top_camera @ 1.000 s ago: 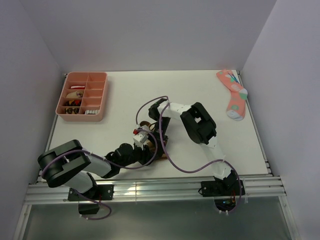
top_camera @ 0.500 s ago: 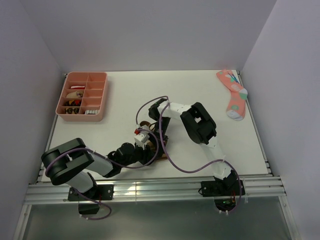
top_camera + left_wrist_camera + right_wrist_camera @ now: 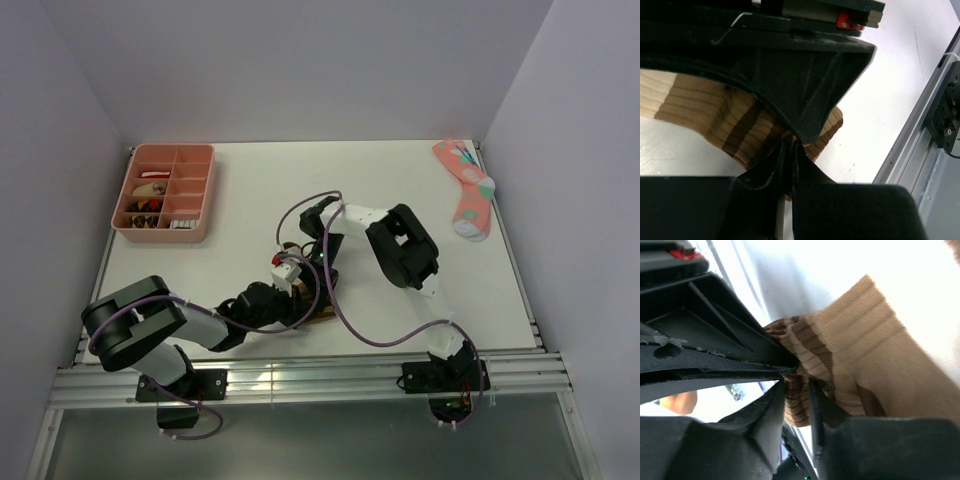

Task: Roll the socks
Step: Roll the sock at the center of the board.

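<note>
The left claw (image 3: 789, 147) is clenched on the bunched end of the brown-and-tan striped ribbed fabric sock (image 3: 705, 110), whose long axis runs leftward from the tips in the left wrist view; the right claw (image 3: 796, 390) meets it tip to tip, fingers (image 3: 765, 425) parted, a fold of the same sock lying in the gap. Both work midway across the white worktop (image 3: 400, 190), each body crowding the other's rolling path. The pink dotted sock (image 3: 470, 195) and the pink compartment tray (image 3: 160, 234) lie well apart; a rolled white striped sock is visible in the tray.
</note>
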Tool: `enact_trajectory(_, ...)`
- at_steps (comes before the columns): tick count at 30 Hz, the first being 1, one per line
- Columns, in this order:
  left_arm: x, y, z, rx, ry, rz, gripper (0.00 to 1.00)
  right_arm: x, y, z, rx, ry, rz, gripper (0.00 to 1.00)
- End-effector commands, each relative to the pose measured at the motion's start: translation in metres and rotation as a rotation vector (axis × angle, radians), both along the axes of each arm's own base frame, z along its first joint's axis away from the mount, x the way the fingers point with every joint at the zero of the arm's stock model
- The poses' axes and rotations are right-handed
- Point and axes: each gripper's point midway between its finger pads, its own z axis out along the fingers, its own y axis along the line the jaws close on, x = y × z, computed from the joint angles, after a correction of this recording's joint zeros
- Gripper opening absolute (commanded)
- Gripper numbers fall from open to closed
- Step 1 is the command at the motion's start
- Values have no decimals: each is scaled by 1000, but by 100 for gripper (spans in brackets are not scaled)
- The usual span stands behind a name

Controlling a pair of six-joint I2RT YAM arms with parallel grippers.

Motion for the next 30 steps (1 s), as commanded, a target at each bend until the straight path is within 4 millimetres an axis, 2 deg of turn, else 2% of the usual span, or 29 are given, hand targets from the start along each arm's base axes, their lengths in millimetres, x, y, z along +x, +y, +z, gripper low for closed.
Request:
enact_trajectory(1, -8, 3, -9, 43, 62, -6, 0, 27, 16, 12, 61, -140, -91, 38)
enact_trajectory(3, -9, 6, -8, 38, 72, 3, 0, 42, 16, 14, 76, -202, -141, 41)
enact_trajectory(6, -8, 8, -8, 51, 86, 26, 0, 60, 9, 32, 105, -265, -236, 41)
enact_trajectory(8, -8, 9, -12, 72, 105, 23, 0, 68, 2, 35, 107, -296, -273, 41)
enact_trajectory(9, -9, 7, -11, 71, 113, 13, 0, 75, -3, 44, 111, -342, -299, 41)
enact_trajectory(11, -8, 6, -11, 66, 129, 12, 0, 79, -9, 47, 119, -384, -330, 41)
enact_trajectory(12, -8, 5, -11, 61, 137, 9, 0, 84, -13, 58, 139, -414, -354, 41)
enact_trajectory(14, -7, 7, -13, 54, 172, 5, 0, 86, -20, 61, 152, -444, -385, 40)
enact_trajectory(15, -7, 6, -12, 47, 187, 1, 0, 88, -24, 72, 170, -481, -402, 36)
enact_trajectory(17, -5, 9, -12, 34, 234, -3, 0, 91, -35, 73, 173, -524, -426, 36)
enact_trajectory(18, -5, 11, -14, 43, 260, -3, 0, 91, -39, 83, 196, -571, -421, 36)
enact_trajectory(20, -1, 14, -13, 41, 297, -7, 0, 88, -45, 83, 199, -609, -406, 36)
enact_trajectory(21, -1, 12, -10, 33, 311, -25, 0, 89, -46, 92, 227, -654, -392, 36)
enact_trajectory(22, 0, 16, -13, 46, 344, -19, 0, 86, -51, 88, 217, -675, -386, 36)
enact_trajectory(24, 0, 13, -10, 43, 395, -44, 0, 86, -53, 92, 247, -751, -341, 36)
enact_trajectory(25, 0, 16, -13, 53, 435, -43, 0, 81, -56, 86, 236, -762, -324, 36)
enact_trajectory(27, -4, 12, -14, 50, 509, -79, 0, 77, -51, 88, 266, -855, -257, 35)
enact_trajectory(28, -9, 12, -16, 52, 548, -95, 0, 67, -54, 77, 254, -863, -229, 35)
enact_trajectory(29, -12, 11, -20, 52, 590, -101, 0, 60, -43, 78, 284, -909, -179, 34)
enact_trajectory(30, -18, 10, -18, 42, 626, -135, 0, 58, -43, 84, 294, -984, -145, 34)
